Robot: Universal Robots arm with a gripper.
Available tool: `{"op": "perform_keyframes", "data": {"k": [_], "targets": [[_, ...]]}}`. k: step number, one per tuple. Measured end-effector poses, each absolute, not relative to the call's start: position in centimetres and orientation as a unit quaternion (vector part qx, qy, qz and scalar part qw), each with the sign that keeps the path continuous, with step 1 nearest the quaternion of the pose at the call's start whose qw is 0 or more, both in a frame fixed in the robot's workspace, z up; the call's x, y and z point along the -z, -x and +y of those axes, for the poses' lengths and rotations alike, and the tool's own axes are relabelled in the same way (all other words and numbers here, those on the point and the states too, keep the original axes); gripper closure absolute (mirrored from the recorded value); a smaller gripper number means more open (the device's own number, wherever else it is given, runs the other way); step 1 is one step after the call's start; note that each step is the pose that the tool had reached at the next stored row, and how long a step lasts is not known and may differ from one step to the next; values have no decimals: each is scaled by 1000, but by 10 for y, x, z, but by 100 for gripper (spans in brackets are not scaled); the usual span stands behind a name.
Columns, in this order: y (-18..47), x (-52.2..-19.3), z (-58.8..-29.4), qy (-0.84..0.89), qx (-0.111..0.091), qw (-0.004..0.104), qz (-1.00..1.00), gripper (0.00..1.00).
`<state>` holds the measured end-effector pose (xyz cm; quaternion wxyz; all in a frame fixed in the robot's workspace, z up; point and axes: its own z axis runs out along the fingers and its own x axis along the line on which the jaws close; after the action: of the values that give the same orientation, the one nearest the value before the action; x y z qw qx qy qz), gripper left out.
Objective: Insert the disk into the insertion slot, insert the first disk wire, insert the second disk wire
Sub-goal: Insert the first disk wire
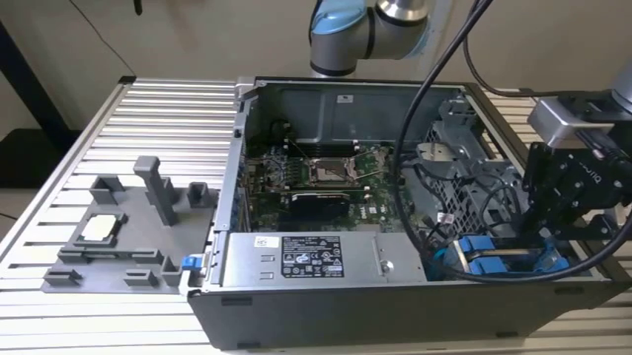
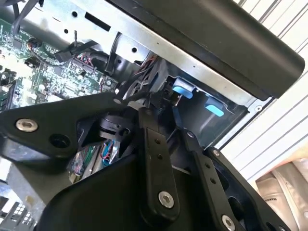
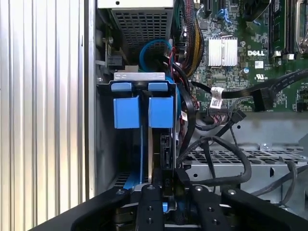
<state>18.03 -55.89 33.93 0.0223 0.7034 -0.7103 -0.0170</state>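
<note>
The disk (image 3: 161, 113) stands on edge inside the insertion slot (image 3: 103, 139), and its two bright blue carrier tabs show at the bay's mouth. In the exterior view the disk (image 1: 486, 265) sits in the case's near corner on the exterior view's right. My gripper (image 1: 548, 238) reaches down into that corner just beside it. In the first wrist view the gripper (image 3: 163, 186) is shut on a black plug of a disk wire (image 3: 165, 150) held against the disk's edge. A blue cable (image 3: 154, 45) loops behind the bay. In the second wrist view the gripper (image 2: 161, 103) points at the blue tabs (image 2: 183, 90).
The labelled grey power supply box (image 1: 306, 259) fills the case's near side. The motherboard (image 1: 316, 181) lies behind it. Black cable bundles (image 3: 226, 154) crowd the cage beside the gripper. A grey fixture (image 1: 129, 229) sits on the slatted table (image 1: 148, 111) outside the case.
</note>
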Motion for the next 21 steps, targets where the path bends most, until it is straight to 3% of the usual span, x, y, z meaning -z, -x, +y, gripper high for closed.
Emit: {"op": "perform_keyframes", "data": {"k": [16,21], "targets": [[-180,-389,-559,-703,17,22,-710,73],[-180,-391,-559,-703,17,22,-710,73]]}}
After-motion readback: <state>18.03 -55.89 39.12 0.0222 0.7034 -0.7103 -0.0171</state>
